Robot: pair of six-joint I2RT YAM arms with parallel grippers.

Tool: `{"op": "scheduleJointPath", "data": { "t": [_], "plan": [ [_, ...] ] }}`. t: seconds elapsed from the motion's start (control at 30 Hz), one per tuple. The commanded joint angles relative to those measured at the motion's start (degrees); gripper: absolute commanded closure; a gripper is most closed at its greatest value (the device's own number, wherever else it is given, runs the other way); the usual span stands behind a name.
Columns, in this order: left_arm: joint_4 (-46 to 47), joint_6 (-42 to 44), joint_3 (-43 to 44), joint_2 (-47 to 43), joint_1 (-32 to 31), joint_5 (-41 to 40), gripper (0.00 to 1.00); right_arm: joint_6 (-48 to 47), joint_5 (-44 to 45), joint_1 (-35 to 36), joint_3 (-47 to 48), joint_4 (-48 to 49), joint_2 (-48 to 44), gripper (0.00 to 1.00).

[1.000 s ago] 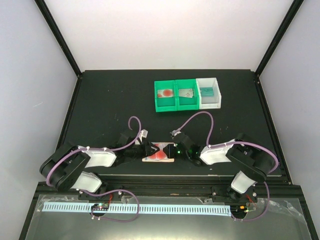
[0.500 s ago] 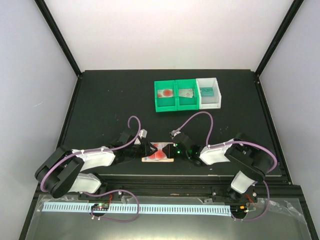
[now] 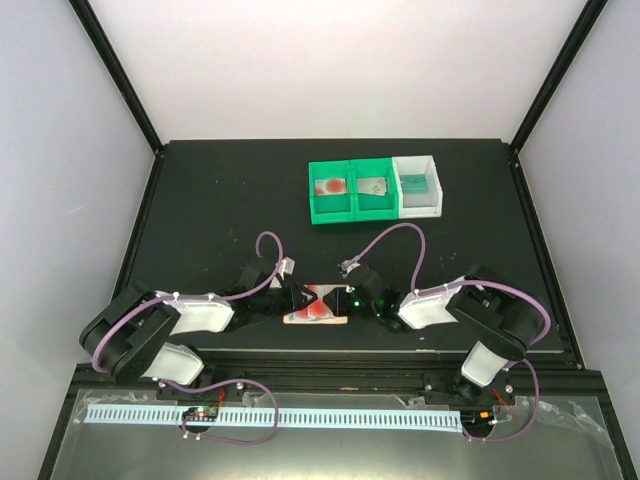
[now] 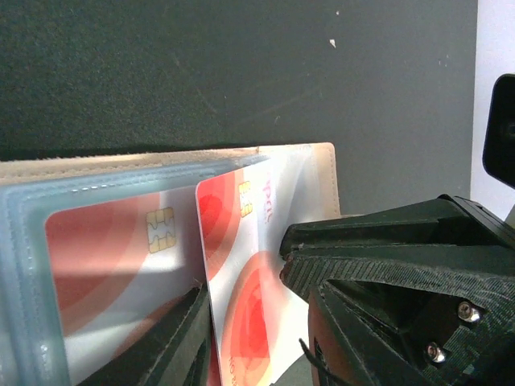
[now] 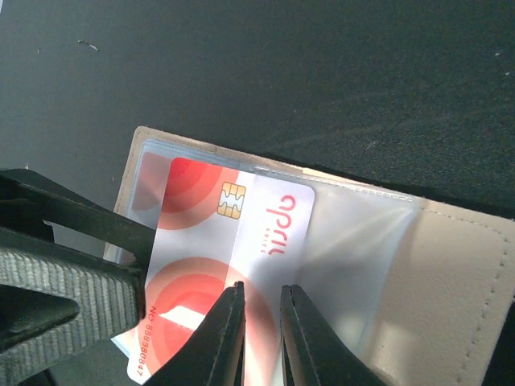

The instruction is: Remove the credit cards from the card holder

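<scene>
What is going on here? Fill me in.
A flat beige card holder lies open between the robot's two hands. A white card with red circles sits partly out of its clear pocket. The right hand has its fingers nearly together over that card; the left hand is at the holder's opposite side. Three more cards lie in green and white plastic bins farther back.

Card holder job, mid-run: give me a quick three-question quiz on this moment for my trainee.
1. True or false: the card holder is closed flat with no card showing.
2. Which of the three bins holds the teal card: A left, B middle, C right?
3. What are the right fingers pinching?
Key: 1 false; 2 C; 3 nothing.
</scene>
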Motion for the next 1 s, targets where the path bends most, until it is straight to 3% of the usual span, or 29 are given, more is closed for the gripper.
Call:
{"op": "scheduleJointPath", "data": {
  "t": [0.0,0.27,0.73,0.97],
  "plan": [
    [0.4,-3.0,-1.9,2.1,-0.6,0.7,0.68,-0.1,-2.5,0.6,-1.4,-4.3,3.3,0.83],
    [0.1,-3.0,-2.5,0.5,-0.6,0.1,0.98,0.0,-1.5,0.6,-2.1,-4.1,2.7,0.83],
    [-10.6,-0.8,-3.1,-11.1,-0.3,-9.7,0.98,1.0,2.8,-0.5,-3.2,-8.7,-0.6,0.84],
    [-11.3,-1.3,-4.5,-17.4,-0.2,-11.4,0.99,-0.4,4.0,-0.7,-2.9,-12.4,-7.9,0.81]
  ]
}}
